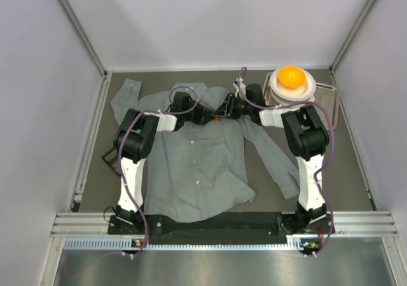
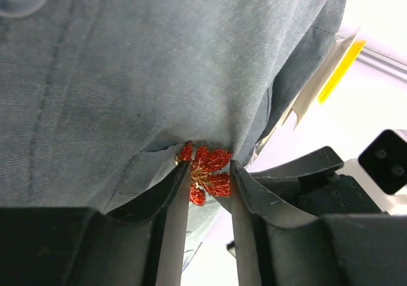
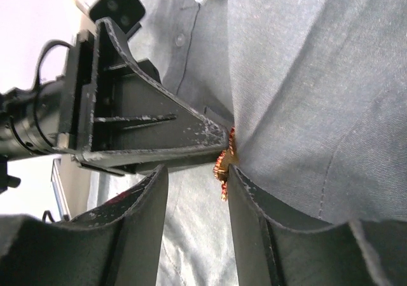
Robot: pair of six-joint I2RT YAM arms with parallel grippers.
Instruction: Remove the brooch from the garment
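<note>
Two pincers meet nose to nose over the collar end of the garment [image 1: 197, 165], leaving you almost no room between them. Your left pincer [image 2: 207, 165] sits narrow on the brooch [image 2: 205, 173], a fingertip touching each side, with cloth bunched just above. Your right pincer [image 3: 194, 175] stands partly open, gripping nothing, the brooch's edge against one finger. White walls [image 1: 38, 76] box in the dark bench [image 1: 95, 146]. An orange bowl on white dishes [image 1: 306, 89] sits at the far right corner.
</note>
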